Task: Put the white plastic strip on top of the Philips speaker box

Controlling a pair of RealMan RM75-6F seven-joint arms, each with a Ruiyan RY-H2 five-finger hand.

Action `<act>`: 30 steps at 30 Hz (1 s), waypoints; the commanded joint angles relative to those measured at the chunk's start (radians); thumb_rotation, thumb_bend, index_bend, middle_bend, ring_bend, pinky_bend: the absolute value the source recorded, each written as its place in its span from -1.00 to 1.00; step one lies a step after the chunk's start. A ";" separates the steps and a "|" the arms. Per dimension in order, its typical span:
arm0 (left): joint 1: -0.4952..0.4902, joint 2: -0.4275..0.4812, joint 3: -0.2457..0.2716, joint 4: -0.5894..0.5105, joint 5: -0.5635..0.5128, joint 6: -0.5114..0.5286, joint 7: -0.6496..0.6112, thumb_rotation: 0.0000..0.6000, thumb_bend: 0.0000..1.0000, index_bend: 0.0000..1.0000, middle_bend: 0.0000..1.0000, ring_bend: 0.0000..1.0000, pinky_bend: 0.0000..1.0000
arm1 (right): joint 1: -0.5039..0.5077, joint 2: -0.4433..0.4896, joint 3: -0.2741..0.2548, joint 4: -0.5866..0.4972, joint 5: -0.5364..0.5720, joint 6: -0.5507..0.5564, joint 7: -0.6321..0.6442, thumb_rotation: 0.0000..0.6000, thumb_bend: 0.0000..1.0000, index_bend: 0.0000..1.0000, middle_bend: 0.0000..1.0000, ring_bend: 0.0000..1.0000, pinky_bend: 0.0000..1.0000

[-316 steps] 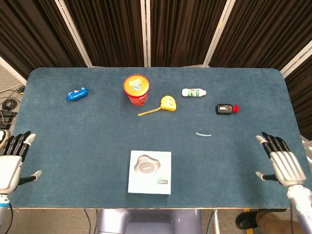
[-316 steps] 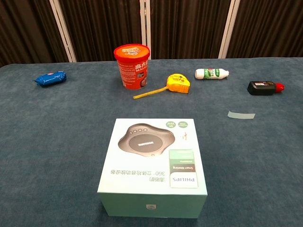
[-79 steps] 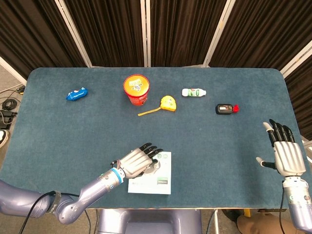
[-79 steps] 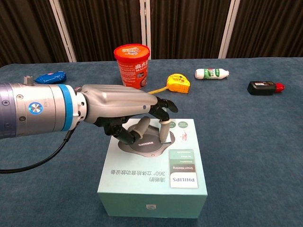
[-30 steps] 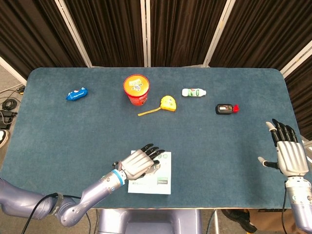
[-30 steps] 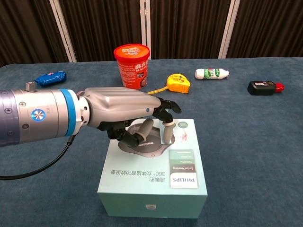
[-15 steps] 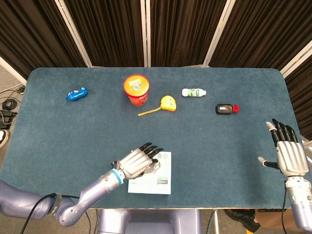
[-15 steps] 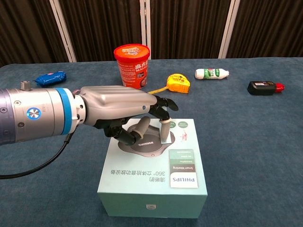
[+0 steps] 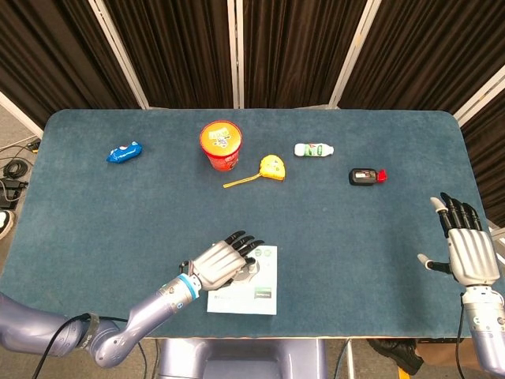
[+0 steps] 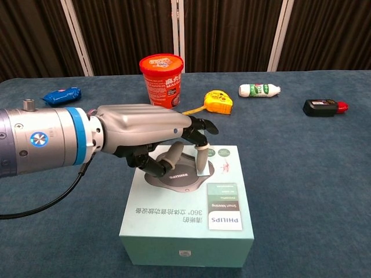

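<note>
The Philips speaker box [image 10: 197,223] stands near the table's front edge, pale green with a grey speaker picture on its lid [image 9: 266,289]. My left hand [image 10: 145,134] hovers over the lid's far half, also seen from above [image 9: 222,263]. Its fingers hold the white plastic strip [image 10: 202,160] upright, with the strip's lower end at the lid. The thumb curls underneath, over the speaker picture. In the head view the hand hides the strip. My right hand [image 9: 465,253] stays at the table's right edge, fingers spread, holding nothing.
Along the far half of the blue table [image 9: 379,245] lie a blue packet [image 9: 124,152], a red tub [image 9: 220,144], a yellow tape measure [image 9: 272,167], a white bottle [image 9: 314,149] and a black item with a red cap [image 9: 367,175].
The strip lay on the table to the right of the box at first; my left hand now holds it over the lid. In the last second the hand barely shifted.
</note>
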 commanded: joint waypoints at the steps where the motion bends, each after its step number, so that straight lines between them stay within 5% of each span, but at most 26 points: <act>1: 0.000 0.003 0.004 -0.004 -0.001 -0.005 0.003 1.00 1.00 -0.27 -1.00 -1.00 -1.00 | 0.000 0.000 0.000 0.000 0.000 -0.001 -0.001 1.00 -1.00 -1.00 -1.00 -1.00 -1.00; 30: -0.004 -0.042 -0.011 0.019 -0.019 0.011 0.040 1.00 1.00 -0.25 -1.00 -1.00 -1.00 | -0.001 0.003 0.001 -0.002 0.003 -0.006 0.001 1.00 -1.00 -1.00 -1.00 -1.00 -1.00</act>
